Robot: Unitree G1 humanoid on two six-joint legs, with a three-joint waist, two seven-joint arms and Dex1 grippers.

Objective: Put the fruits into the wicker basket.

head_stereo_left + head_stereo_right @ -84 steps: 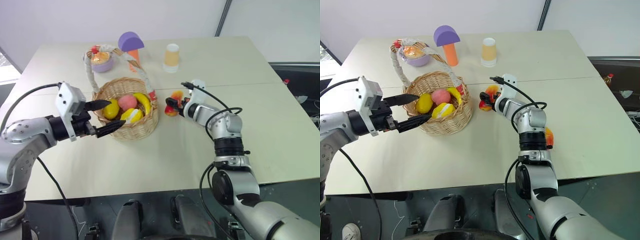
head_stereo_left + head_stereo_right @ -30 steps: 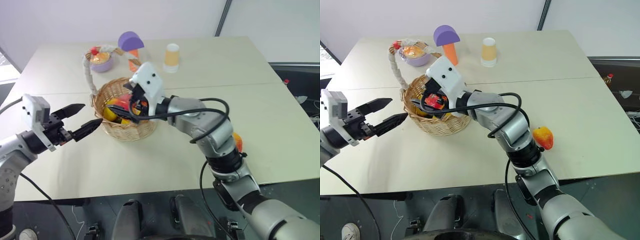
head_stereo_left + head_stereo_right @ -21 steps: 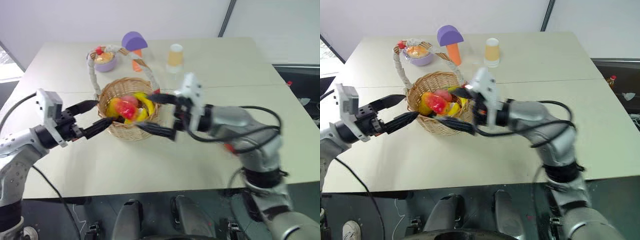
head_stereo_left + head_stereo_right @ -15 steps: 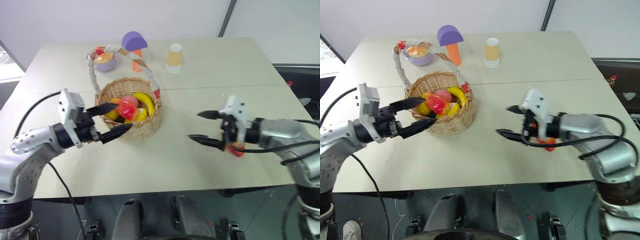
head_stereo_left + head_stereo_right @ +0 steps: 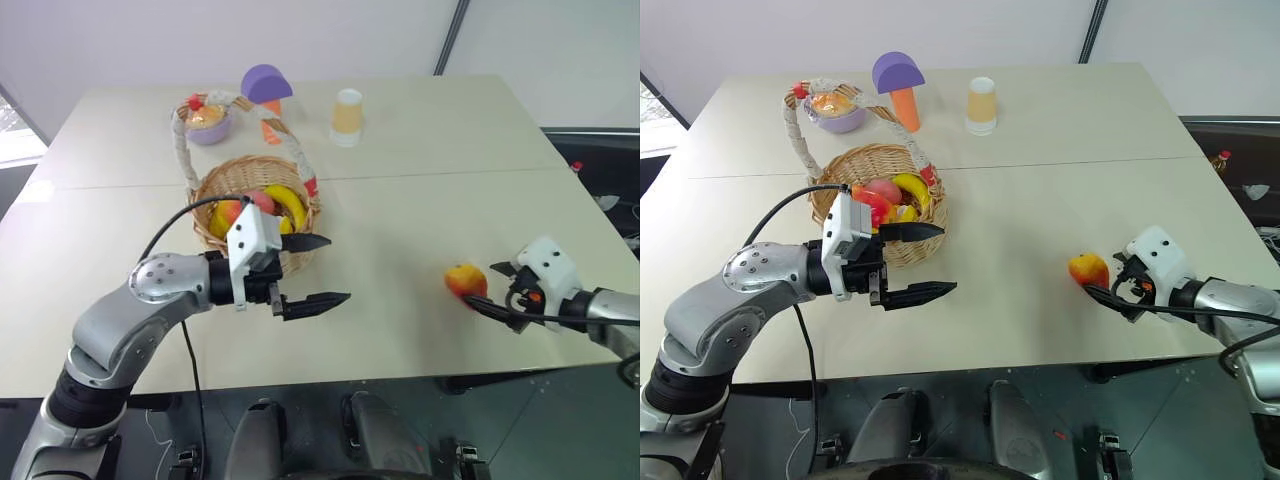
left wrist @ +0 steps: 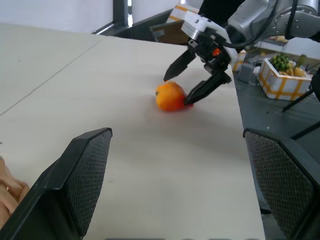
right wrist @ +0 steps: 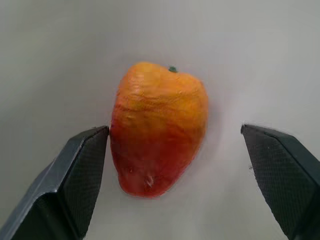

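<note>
Right gripper (image 5: 492,290), jaws spread, flanks the red-orange mango (image 5: 463,282) at the table's (image 5: 420,180) four o'clock; left gripper (image 5: 312,270), jaws apart, hovers beside the wicker basket (image 5: 300,240).

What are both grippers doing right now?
Left gripper: open, empty, beside the basket.
Right gripper: open, fingers on either side of the mango, not closed on it.
</note>
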